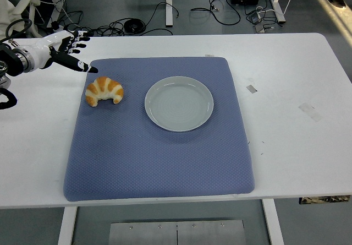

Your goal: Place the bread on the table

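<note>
A golden croissant lies on the blue mat, left of the empty white plate. Nothing touches it. My left hand hovers up and to the left of the croissant, over the mat's far left corner, with its fingers spread and holding nothing. The thumb tip points down toward the mat's edge. My right arm does not show.
The white table extends right of the mat, with small tape marks on it. Cables and table legs lie on the floor beyond the far edge. A white-clad chair or person's edge shows at the top left corner.
</note>
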Action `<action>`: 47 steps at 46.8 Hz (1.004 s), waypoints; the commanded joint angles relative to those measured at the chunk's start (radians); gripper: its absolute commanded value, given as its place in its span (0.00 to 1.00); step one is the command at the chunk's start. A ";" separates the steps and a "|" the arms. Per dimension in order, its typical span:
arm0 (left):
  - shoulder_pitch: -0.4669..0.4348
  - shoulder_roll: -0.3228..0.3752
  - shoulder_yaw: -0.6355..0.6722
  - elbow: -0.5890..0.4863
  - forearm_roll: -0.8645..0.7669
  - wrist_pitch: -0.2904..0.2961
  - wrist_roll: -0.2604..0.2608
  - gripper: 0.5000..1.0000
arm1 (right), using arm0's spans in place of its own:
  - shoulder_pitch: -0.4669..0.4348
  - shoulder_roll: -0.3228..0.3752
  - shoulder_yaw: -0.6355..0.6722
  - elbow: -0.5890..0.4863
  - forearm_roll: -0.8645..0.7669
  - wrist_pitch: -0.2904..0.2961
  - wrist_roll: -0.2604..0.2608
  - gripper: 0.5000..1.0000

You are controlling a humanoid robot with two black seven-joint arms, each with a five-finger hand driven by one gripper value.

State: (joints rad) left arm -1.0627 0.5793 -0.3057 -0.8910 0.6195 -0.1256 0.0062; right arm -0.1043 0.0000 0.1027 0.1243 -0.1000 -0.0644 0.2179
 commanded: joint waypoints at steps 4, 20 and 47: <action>0.073 -0.021 -0.125 -0.003 0.000 -0.005 0.000 0.96 | 0.000 0.000 0.002 0.000 0.000 0.000 0.000 1.00; 0.220 -0.091 -0.392 -0.002 0.000 -0.002 -0.002 0.97 | 0.000 0.000 0.000 0.000 0.000 0.000 0.000 1.00; 0.337 -0.190 -0.645 -0.003 -0.236 0.001 -0.006 0.97 | 0.000 0.000 0.002 0.000 0.000 0.000 0.000 1.00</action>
State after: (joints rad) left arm -0.7317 0.4002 -0.9441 -0.8944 0.4068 -0.1243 0.0004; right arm -0.1042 0.0000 0.1029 0.1242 -0.1005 -0.0644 0.2179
